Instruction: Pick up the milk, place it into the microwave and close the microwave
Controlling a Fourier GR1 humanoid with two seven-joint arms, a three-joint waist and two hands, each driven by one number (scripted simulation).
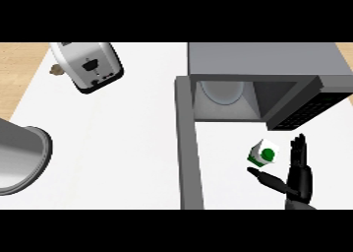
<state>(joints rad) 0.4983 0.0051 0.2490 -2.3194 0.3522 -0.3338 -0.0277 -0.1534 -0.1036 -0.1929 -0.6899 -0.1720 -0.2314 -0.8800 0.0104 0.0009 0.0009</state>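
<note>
This is a kitchen. A white desk (121,142) runs across the view, with a pale wood surface showing beyond it along the far edge. On the desk stands a grey microwave (266,61) with its door (188,147) swung wide open, a round white plate (224,92) visible inside its cavity and a dark keypad panel on its right. Near the far left corner sits a silver toaster (88,65), and a large metal pot (15,157) stands at the left edge.
</note>
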